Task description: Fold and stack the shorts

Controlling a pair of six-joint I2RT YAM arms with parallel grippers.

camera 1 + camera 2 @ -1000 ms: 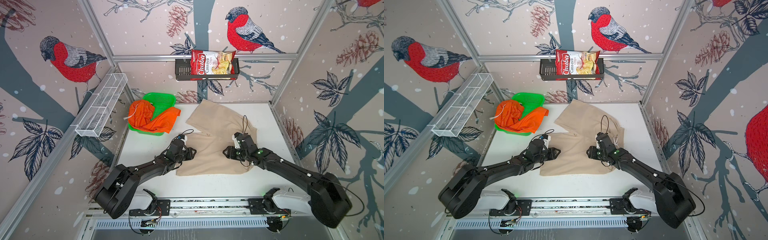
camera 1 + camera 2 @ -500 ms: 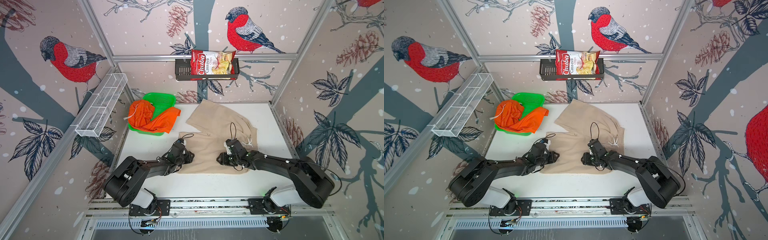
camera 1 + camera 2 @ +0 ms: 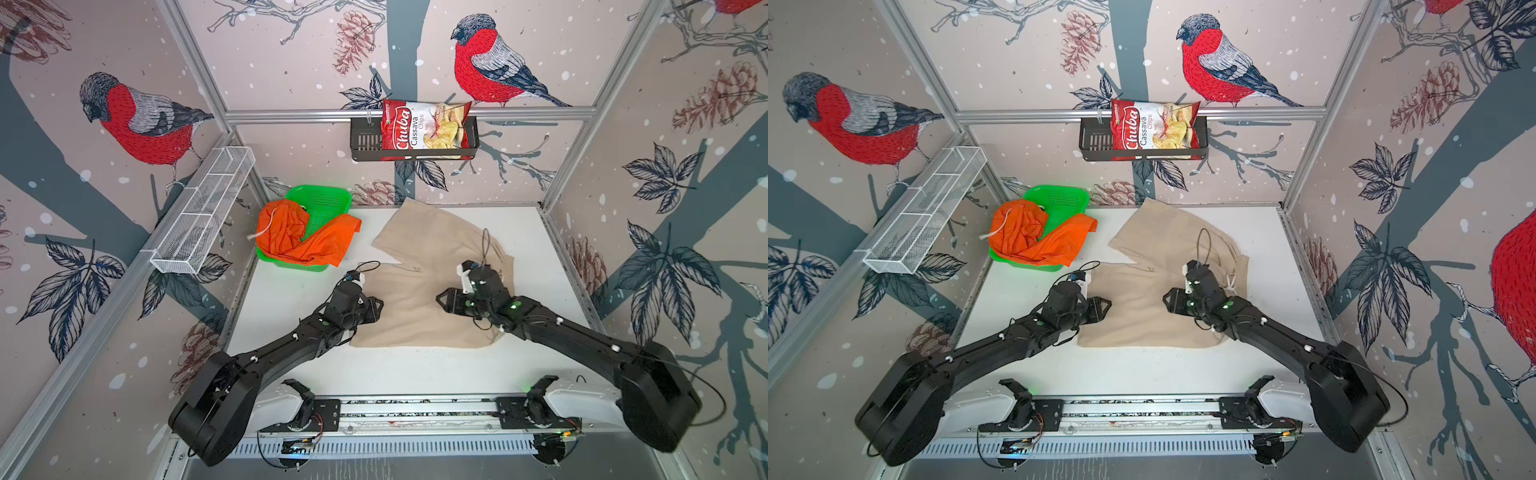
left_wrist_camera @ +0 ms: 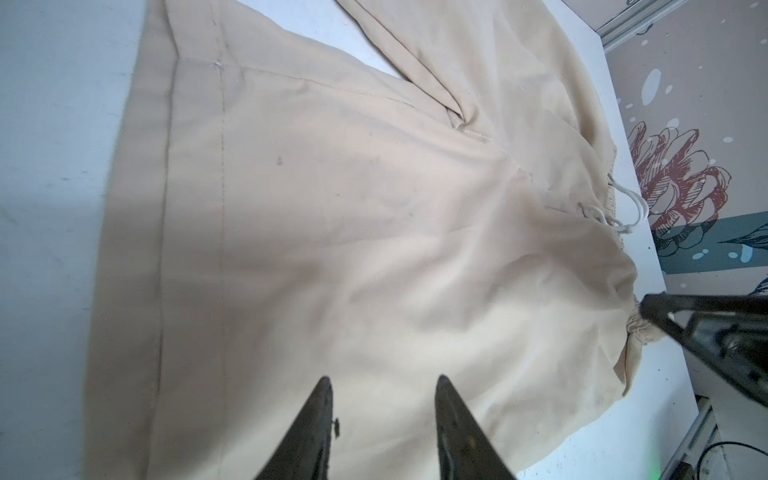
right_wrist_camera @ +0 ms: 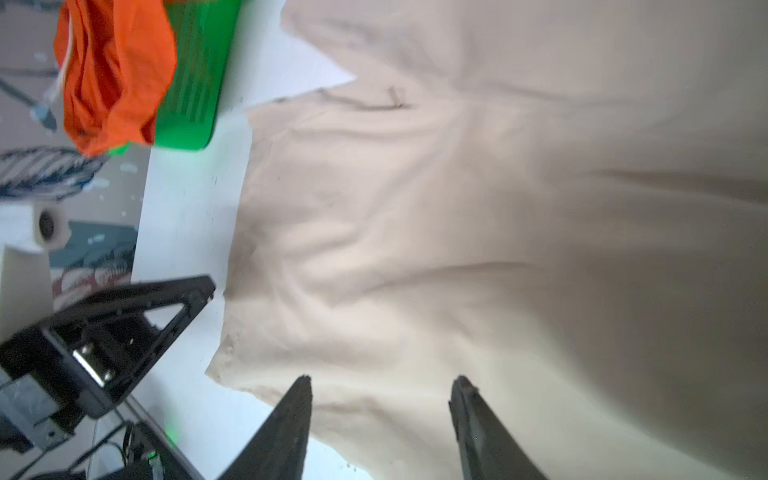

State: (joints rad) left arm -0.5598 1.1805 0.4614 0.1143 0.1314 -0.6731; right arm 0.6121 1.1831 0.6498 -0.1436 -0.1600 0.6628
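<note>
1. Cloth first: the beige shorts [image 3: 419, 307] lie spread flat on the white table [image 3: 415, 374]. The waistband and drawstring point toward the robot's right and the hems toward its left. One leg runs along the front, and the other splays toward the back wall.
2. The left gripper [image 3: 376, 309] sits low over the hem end of the front leg, just inside the cloth's edge. Its wrist view shows two parted fingers with flat cloth between them and nothing pinched, so it is released.
3. The right gripper [image 3: 442, 300] hangs over the middle of the shorts, and its arm crosses the waistband's near corner. Its wrist view likewise shows parted fingers above unpinched cloth, so it holds nothing.
4. The two grippers face each other along the front leg's long axis, with bare beige cloth between them. The hem end is nearer the left arm and the waistband nearer the right.
5. Judgement: folding is not yet begun on this pair. A fold across the long axis would need each gripper to take an edge on its own side. The splayed back leg probably has to come over the front one first.
6. The orange shorts [image 3: 299, 239] lie bunched in and over the green basket [image 3: 328, 193] at the back left. They are well apart from both grippers and nearer the left arm.
</note>
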